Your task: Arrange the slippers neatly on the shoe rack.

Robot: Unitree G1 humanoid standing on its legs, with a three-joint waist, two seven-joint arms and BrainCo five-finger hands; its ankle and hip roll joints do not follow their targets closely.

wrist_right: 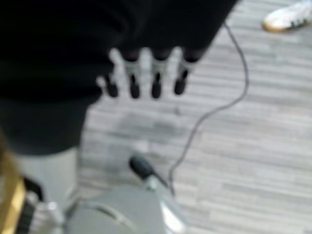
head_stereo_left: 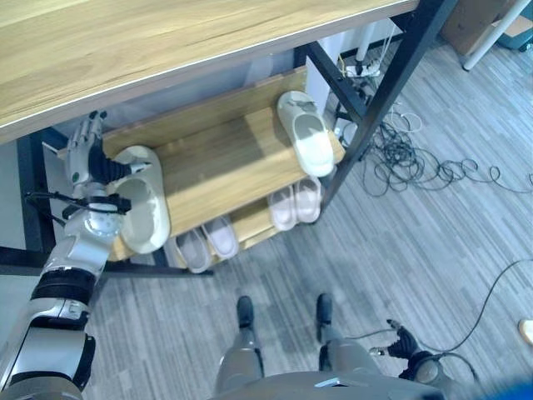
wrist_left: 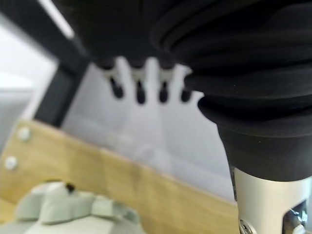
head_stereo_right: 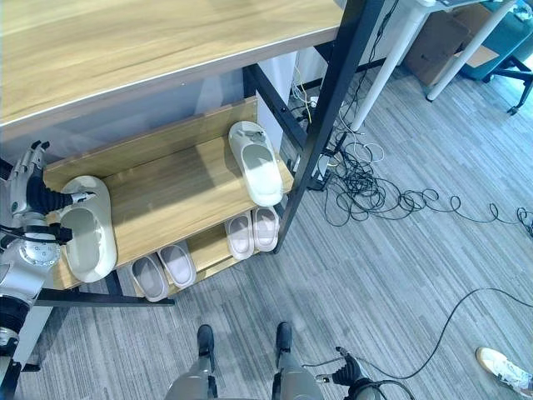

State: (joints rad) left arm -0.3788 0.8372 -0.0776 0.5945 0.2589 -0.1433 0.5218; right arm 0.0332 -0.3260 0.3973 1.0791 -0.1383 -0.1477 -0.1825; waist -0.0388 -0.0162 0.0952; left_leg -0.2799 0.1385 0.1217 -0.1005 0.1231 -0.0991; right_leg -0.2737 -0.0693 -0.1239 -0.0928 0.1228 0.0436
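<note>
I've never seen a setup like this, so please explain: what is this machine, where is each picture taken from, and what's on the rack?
A two-legged humanoid robot is tidying slippers. Two pictures come from its head, looking down; two come from cameras on its wrists. The left robot hand is raised with straight fingers, holding nothing, just above a pale green slipper lying on the left of the shoe rack's middle shelf. A second green slipper lies far right. Two pale pairs sit on the bottom shelf. The right robot hand hangs open, idle, over the floor. A person's shoe shows nearby.

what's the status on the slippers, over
Left hand open, above left slipper on middle shelf. Right hand open, idle low. Other slipper far right. Nothing blocking.
</note>
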